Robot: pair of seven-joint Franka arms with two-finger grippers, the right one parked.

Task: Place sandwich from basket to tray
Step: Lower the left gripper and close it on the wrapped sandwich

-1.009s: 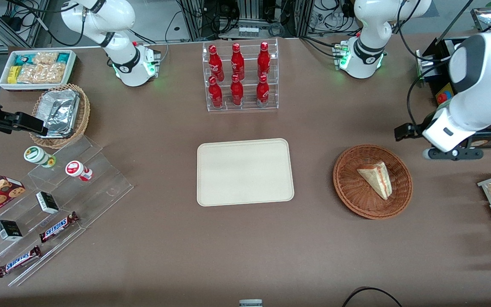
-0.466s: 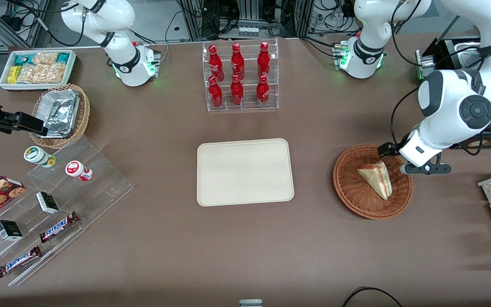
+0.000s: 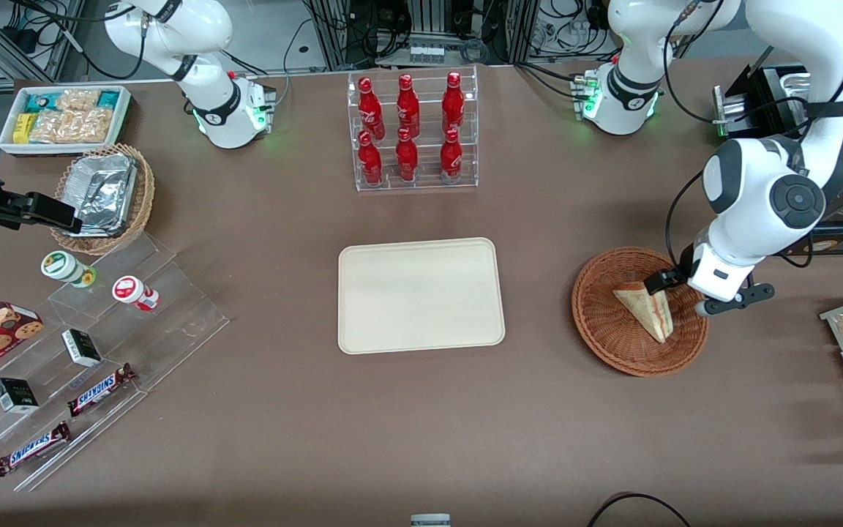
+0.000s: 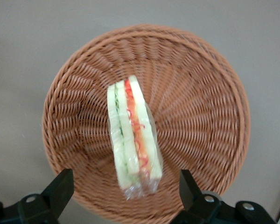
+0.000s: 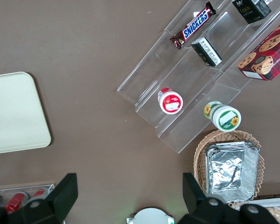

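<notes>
Where I read it from the front: the gripper [image 3: 677, 293] hangs over the basket [image 3: 612, 337], at the right-hand edge, its wrist body not covering the fingers there.
Wrist view adds: both fingers [image 4: 60, 189] stand spread wide, released, one to each side of the sandwich [image 4: 133, 140], touching nothing that I can see.
Sandwich, front view: the sandwich [image 3: 647, 309] lies in the basket as a pale wedge, its narrow tip pointing nearer the front camera.
Sandwich, wrist view: I see it edge-on, white bread with green and red filling layers under clear wrap, which the front view barely shows.
Basket: the round reddish-brown wicker basket [image 4: 200, 107] holds only the sandwich, and sits toward the working arm's end of the table.
Tray: the cream tray [image 3: 420, 294] lies flat near the table's middle, well apart from the basket, with nothing on it; a corner of it also shows from the right wrist [image 5: 14, 112].
Bottle rack: a clear rack [image 3: 414, 132], farther from the front camera than the tray, holds six red bottles [image 3: 407, 106] in two rows.
Tan basket: the lighter wicker basket [image 3: 140, 205] toward the parked arm's end holds silver foil containers [image 3: 99, 187].
White bin: the bin [image 3: 63, 117] beside it holds snack packets.
</notes>
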